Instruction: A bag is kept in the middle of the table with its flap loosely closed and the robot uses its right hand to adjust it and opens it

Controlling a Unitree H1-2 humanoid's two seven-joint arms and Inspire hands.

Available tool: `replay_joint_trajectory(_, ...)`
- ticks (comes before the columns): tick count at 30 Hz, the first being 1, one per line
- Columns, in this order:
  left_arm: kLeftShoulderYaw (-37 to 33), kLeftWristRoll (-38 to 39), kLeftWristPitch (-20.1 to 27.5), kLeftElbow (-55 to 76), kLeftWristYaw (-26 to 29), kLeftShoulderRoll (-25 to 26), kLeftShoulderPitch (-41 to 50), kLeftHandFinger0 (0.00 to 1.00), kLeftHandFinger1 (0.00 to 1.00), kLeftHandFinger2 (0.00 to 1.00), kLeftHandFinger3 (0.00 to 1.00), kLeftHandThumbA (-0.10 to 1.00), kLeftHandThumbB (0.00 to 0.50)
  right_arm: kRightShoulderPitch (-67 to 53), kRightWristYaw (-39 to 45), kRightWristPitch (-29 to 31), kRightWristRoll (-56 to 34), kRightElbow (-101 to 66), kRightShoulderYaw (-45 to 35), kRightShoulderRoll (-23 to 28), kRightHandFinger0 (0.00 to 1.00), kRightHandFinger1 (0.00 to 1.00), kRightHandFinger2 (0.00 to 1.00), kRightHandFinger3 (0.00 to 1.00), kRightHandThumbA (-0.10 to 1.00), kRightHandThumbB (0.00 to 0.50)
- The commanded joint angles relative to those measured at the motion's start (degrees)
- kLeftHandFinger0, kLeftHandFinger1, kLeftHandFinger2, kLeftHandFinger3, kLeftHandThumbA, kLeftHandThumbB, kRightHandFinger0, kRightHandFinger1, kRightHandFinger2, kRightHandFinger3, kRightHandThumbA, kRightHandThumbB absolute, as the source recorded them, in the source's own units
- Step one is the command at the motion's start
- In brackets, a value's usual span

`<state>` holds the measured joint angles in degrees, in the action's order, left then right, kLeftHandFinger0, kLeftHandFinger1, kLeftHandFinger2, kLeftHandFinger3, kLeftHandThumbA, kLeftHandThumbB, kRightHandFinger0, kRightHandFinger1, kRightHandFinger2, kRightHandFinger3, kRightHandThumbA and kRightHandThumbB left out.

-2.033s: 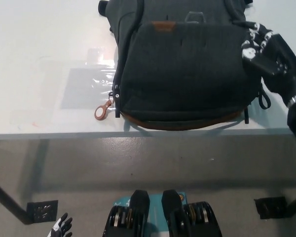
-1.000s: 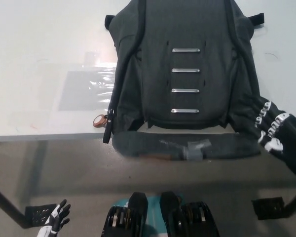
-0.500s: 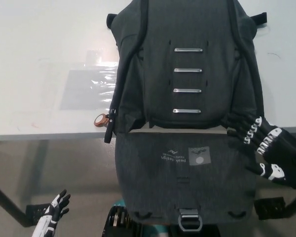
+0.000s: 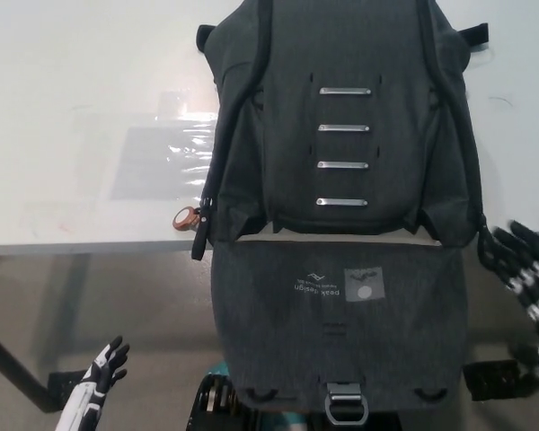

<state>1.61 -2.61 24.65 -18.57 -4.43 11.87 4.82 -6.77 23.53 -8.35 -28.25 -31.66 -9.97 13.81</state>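
I am keeping my right hand [image 4: 528,274], fingers spread and seemingly empty, clear of the flap [image 4: 337,328] hanging over the worktop's [image 4: 72,135] near edge; the bag [image 4: 341,117] is lying mid-worktop, left hand [image 4: 99,382] idling low.

Two seconds ago the flap [image 4: 337,337] lay closed over the front of the bag [image 4: 341,126], with the right hand [image 4: 532,274] at its right edge. Now the flap hangs fully open over the front edge of the desk [image 4: 72,117], its inner side with the logo showing, and the four metal bars [image 4: 344,146] are uncovered. The right hand has let go and moved off to the right, fingers [image 4: 503,250] apart. The left hand [image 4: 103,368] has risen a little at the lower left.
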Motion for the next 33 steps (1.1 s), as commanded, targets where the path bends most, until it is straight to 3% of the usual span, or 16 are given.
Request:
replay_joint_trajectory(1, 0.5, 0.5, 2.3, 0.1, -0.1, 1.1, -0.9, 1.00, 1.00, 1.00, 1.00, 1.00, 0.500, -7.4, -1.0, 15.0, 4.5, -2.7, -2.0, -4.4, 1.00, 1.00, 1.00, 1.00, 1.00, 0.500)
replay_joint_trajectory(3, 0.5, 0.4, 2.3, 0.3, 0.0, 1.1, -0.5, 1.00, 1.00, 1.00, 1.00, 1.00, 0.500, -9.6, -0.9, 18.9, 6.4, -0.8, -1.8, -6.7, 1.00, 1.00, 1.00, 1.00, 1.00, 0.483)
replay_joint_trajectory(4, 0.4, 0.1, 2.3, 0.3, 0.2, 1.2, -0.4, 1.00, 1.00, 1.00, 1.00, 1.00, 0.500, -11.2, -1.1, 21.5, 7.5, 0.5, -1.6, -8.6, 1.00, 1.00, 1.00, 1.00, 1.00, 0.408)
replay_joint_trajectory(6, 0.3, 0.2, 2.3, 0.0, 0.0, 1.2, -0.6, 1.00, 1.00, 1.00, 1.00, 1.00, 0.500, -13.9, -1.4, 26.6, 11.9, 4.3, -0.6, -11.3, 1.00, 1.00, 1.00, 1.00, 1.00, 0.359)
replay_joint_trajectory(8, 0.3, 0.3, 2.3, -0.1, 0.0, 1.0, -0.9, 1.00, 1.00, 1.00, 1.00, 1.00, 0.500, -15.2, -1.7, 28.1, 14.7, 6.6, 0.6, -12.6, 1.00, 1.00, 1.00, 1.00, 1.00, 0.374)
replay_joint_trajectory(11, 0.3, 0.2, 2.3, -0.1, 0.0, 1.1, -1.3, 1.00, 1.00, 1.00, 1.00, 1.00, 0.500, -15.9, -1.8, 31.4, 18.1, 13.5, 3.0, -14.9, 1.00, 1.00, 1.00, 1.00, 1.00, 0.358)
replay_joint_trajectory(13, 0.3, 0.4, 2.3, -0.2, -0.2, 1.1, -1.3, 1.00, 1.00, 1.00, 1.00, 1.00, 0.500, -15.7, -1.9, 30.7, 19.3, 17.1, 4.8, -15.5, 1.00, 1.00, 1.00, 1.00, 1.00, 0.393)
replay_joint_trajectory(14, 0.3, 0.2, 2.2, -0.1, -0.1, 1.1, -1.6, 1.00, 1.00, 1.00, 1.00, 1.00, 0.500, -15.2, -2.0, 30.9, 19.8, 19.5, 5.7, -15.8, 1.00, 1.00, 1.00, 1.00, 1.00, 0.376)
replay_joint_trajectory(16, 0.1, -0.1, 2.1, -0.1, -0.1, 1.0, -2.0, 1.00, 1.00, 1.00, 1.00, 1.00, 0.500, -13.7, -4.9, 33.1, 25.2, 24.3, 6.8, -17.0, 1.00, 1.00, 1.00, 1.00, 1.00, 0.388)
replay_joint_trajectory(19, 0.2, 0.5, 2.2, 0.0, -0.3, 0.9, -2.0, 1.00, 1.00, 1.00, 1.00, 1.00, 0.500, -12.0, -4.6, 30.7, 22.7, 28.6, 9.3, -17.4, 1.00, 1.00, 1.00, 1.00, 1.00, 0.396)
replay_joint_trajectory(24, 0.0, 0.4, 2.2, -0.2, -0.3, 0.6, -2.2, 1.00, 1.00, 1.00, 1.00, 1.00, 0.500, -9.2, -5.7, 22.0, 16.9, 32.2, 13.3, -19.5, 1.00, 1.00, 1.00, 1.00, 1.00, 0.286)
replay_joint_trajectory(28, -0.1, 0.2, 2.2, -0.1, -0.3, 0.7, -2.7, 1.00, 1.00, 1.00, 1.00, 1.00, 0.500, -7.3, -7.0, 20.5, 17.7, 33.8, 15.4, -20.0, 1.00, 1.00, 1.00, 1.00, 1.00, 0.322)
replay_joint_trajectory(33, -0.1, 0.4, 2.0, 0.3, -0.3, 0.9, -3.3, 1.00, 1.00, 1.00, 1.00, 1.00, 0.500, -6.2, -6.2, 20.2, 17.3, 35.2, 15.7, -19.3, 1.00, 1.00, 1.00, 1.00, 1.00, 0.277)
